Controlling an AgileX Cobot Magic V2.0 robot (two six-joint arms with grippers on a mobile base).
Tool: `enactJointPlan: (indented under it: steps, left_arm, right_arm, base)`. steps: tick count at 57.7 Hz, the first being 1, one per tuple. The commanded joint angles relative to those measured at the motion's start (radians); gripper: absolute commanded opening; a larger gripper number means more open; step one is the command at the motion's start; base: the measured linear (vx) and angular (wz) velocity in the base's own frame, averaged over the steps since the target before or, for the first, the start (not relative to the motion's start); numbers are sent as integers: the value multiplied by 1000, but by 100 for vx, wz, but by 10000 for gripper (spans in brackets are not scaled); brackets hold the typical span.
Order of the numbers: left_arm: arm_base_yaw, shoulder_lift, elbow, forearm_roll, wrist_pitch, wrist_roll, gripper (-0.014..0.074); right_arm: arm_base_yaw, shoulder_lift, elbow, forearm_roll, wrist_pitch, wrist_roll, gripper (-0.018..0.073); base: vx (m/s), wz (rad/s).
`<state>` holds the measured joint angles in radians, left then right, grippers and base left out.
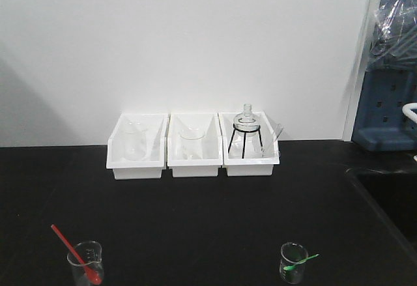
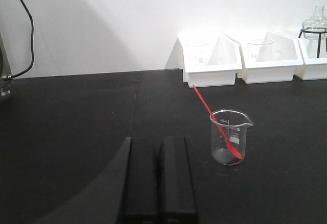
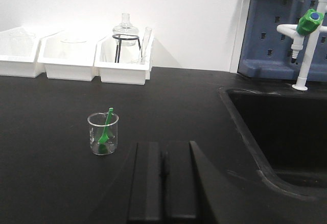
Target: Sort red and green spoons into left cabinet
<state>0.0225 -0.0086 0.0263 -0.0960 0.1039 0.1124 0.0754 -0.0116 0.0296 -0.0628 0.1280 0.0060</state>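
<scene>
The red spoon leans in a small glass beaker at the front left of the black bench, its handle pointing up and to the left. In the left wrist view the red spoon and its beaker stand just right of and beyond my left gripper, which is shut on nothing. The green spoon rests in a second beaker at the front right. My right gripper is shut and empty, with the green spoon and its beaker ahead to its left. The left cabinet is out of view.
Three white bins holding glassware stand in a row against the back wall; the right one has a flask on a black tripod. A black sink and a tap with a green knob are at the right, before a blue pegboard.
</scene>
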Motion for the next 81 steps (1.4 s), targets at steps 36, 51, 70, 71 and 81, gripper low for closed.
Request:
enactJointPlan:
  steps: [36,51,70,71,81]
  left_arm:
    - [1,-21,-1,-1,-88,-8,-6]
    - [1,-21,-1,-2,-88,-8,-6]
    - [1,-21,-2,1,-104,-4,-6]
    - [1,-21,-2,1,-109,-4,-6]
    - [1,-21,-10,-3,-169,-10,-6]
  right_arm:
    - [-5,-13,11,-2,-84,-6,-9]
    - [-5,-13,11,-32,-84,-18,-9]
    - [-5,-13,10,-37,-102,-16,-9]
    - [-5,-13,10,-37,-107,-16,-9]
    - [-5,-13,10,-37,-190,-16,-9]
  base:
    - [0,0]
    - [0,0]
    - [0,0]
    - [0,0]
    - [0,0]
